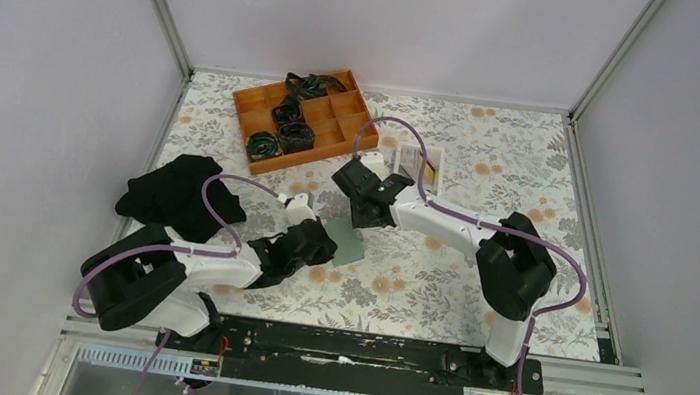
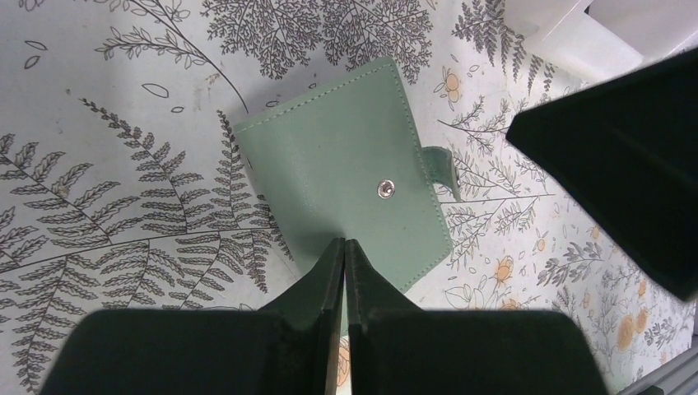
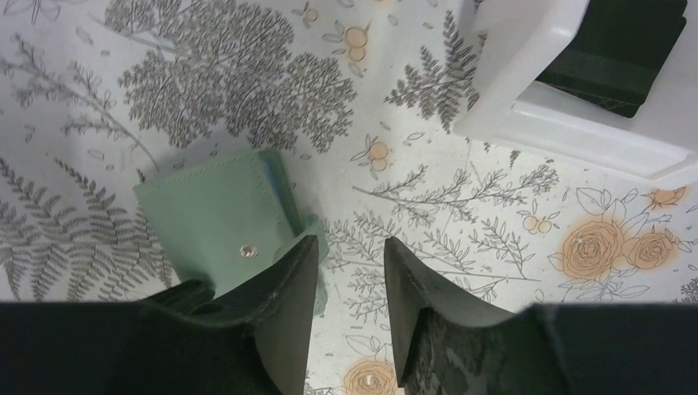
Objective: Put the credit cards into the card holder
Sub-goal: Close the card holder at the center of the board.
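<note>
Card holder (image 1: 346, 240) laid flat on floral table (image 1: 529, 179), frame centre, snap stud upward. Left gripper (image 2: 344, 245) clenched, tips set over holder's lower edge. Right gripper (image 3: 350, 247) released, jaws parted beside clasp tab. Dark credit cards (image 3: 617, 49) seen in white tray (image 3: 510, 82), upper right.

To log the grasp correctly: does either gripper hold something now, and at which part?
Right gripper: open, holds nothing. Left gripper: shut, tips over the card holder's near edge; a pinch there cannot be told.
</note>
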`<control>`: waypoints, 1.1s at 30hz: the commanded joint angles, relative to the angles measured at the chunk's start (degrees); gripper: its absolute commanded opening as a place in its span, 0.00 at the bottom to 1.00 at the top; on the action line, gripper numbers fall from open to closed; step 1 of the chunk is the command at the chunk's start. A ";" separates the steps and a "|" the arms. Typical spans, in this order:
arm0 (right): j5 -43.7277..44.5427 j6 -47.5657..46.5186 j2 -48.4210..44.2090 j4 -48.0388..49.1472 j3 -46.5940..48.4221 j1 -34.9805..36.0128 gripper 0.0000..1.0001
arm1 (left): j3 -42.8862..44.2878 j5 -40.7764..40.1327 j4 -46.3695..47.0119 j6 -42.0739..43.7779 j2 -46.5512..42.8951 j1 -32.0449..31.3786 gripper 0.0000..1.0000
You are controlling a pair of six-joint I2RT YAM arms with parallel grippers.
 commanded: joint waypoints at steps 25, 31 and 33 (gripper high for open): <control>-3.40 -3.27 2.84 -3.72 6.07 5.11 0.39 | -0.84 -0.38 3.06 -3.22 0.60 -0.24 0.07; -3.61 -3.16 4.04 -4.11 6.58 5.48 0.39 | -1.07 -0.54 2.97 -3.31 0.40 -0.28 0.07; -3.68 -3.24 4.39 -4.27 6.61 5.42 0.39 | -1.19 -0.54 2.97 -3.31 0.31 -0.23 0.07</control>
